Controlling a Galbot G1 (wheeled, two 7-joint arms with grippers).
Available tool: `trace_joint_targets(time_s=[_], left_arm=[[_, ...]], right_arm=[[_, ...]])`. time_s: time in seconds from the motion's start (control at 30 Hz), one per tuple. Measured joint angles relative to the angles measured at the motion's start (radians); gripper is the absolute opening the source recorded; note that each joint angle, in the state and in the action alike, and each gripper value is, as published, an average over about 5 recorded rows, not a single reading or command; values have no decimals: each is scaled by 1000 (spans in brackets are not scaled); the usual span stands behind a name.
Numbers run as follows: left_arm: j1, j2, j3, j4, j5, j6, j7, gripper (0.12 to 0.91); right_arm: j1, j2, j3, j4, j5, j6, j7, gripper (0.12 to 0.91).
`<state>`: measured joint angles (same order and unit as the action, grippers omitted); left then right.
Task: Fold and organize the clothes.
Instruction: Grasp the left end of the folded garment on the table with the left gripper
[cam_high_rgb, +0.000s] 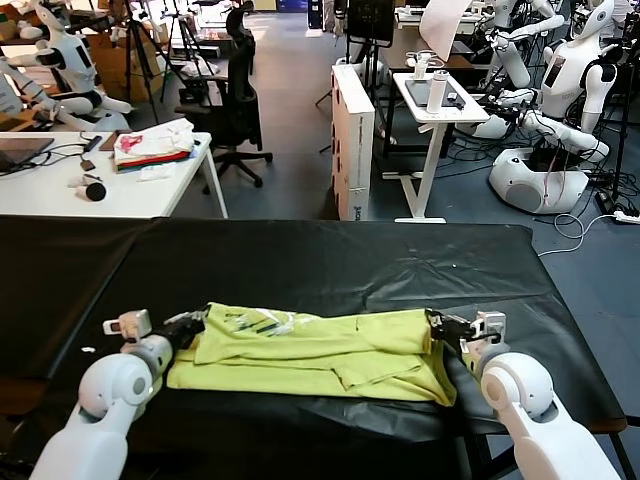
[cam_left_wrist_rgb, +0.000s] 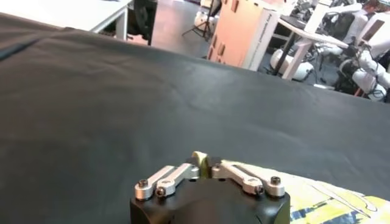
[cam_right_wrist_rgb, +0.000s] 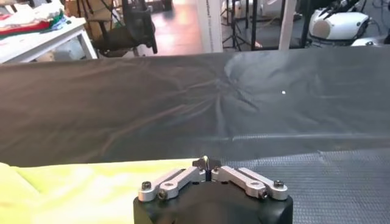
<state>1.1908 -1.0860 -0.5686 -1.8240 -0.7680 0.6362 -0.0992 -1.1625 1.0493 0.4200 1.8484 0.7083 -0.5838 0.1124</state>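
Lime-yellow cotton shows between the closing fingers of the left gripper (cam_left_wrist_rgb: 204, 163): in the left wrist view a small tuft of the T-shirt (cam_high_rgb: 320, 355) pokes up where the two metal linkages meet, so this gripper is closing on the shirt's left end. In the head view the left gripper (cam_high_rgb: 192, 325) sits at that end of the garment. The right gripper (cam_high_rgb: 440, 325) is at the opposite end, its fingers drawn fully together; in the right wrist view (cam_right_wrist_rgb: 206, 164) the black tips meet right at the edge of the yellow cloth, and they appear to pinch it, though the cloth between them is hard to make out.

The shirt lies flat on a black table cover (cam_high_rgb: 330, 260), a matte sheet with soft creases and a faint woven grain. The fabric is soft and rumpled, folded over itself into a long band with an upper layer lying on a lower one. A white printed graphic (cam_high_rgb: 262, 322) faces up near the left end. The band's long axis runs left to right across the table, between the two grippers, near the table's front edge.
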Motion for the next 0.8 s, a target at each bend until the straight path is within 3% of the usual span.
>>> trace_joint_targets(time_s=[0.23,0.4,0.47,0.57,0.67,0.8], left_arm=[[25,12,-32,-1,-3,-10,2,147],[43,14,-47,-2,-3,-12,10,147],[47,15,-49,-5,-2,-13,18,147],[47,15,-50,-12,2,-14,28,172],[49,18,-50,-26,3,-13,31,301],[64,31,-59,-53,1,-6,27,563]], right_arm=[[-22,-33,20,38,15,70,-48,139],[-53,-64,41,83,1,177,-83,153],[-71,-74,50,102,-3,239,-111,215],[-108,-88,72,134,-1,345,-157,371],[-162,-99,107,171,-3,437,-194,542],[-251,-101,165,213,-5,505,-216,791]])
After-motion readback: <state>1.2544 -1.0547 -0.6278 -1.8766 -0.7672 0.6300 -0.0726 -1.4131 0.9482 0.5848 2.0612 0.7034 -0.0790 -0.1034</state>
